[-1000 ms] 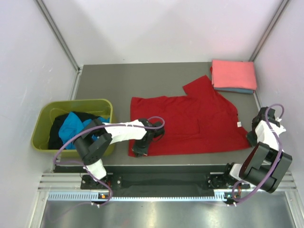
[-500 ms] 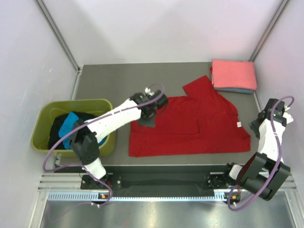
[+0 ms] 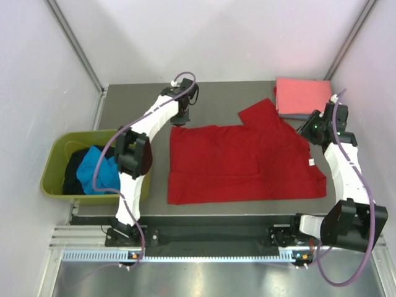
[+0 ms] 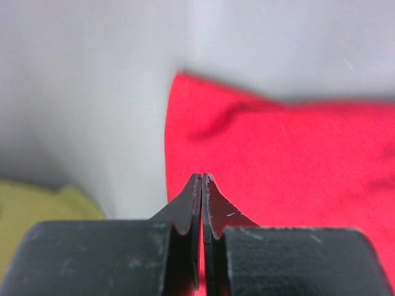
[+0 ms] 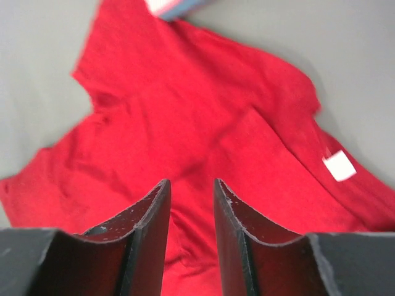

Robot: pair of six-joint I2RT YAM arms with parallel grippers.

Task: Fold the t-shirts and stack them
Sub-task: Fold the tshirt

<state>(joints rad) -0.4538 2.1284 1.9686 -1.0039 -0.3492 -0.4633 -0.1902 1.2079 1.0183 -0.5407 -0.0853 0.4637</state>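
A bright red t-shirt lies spread flat on the grey table. My left gripper is shut and empty just above the shirt's far left corner; in the left wrist view the closed tips sit over the red cloth near its edge. My right gripper is open and empty over the shirt's far right part; in the right wrist view the red cloth fills the space below. A folded salmon-pink t-shirt lies at the far right corner on a blue one.
An olive-green tub stands left of the table, holding a turquoise shirt and a black one. A white label sticks out at the red shirt's right edge. White walls close in the table on three sides.
My left gripper moved from the shirt's near left edge up to its far left corner. My right gripper swung from the table's right edge to the shirt's far right part.
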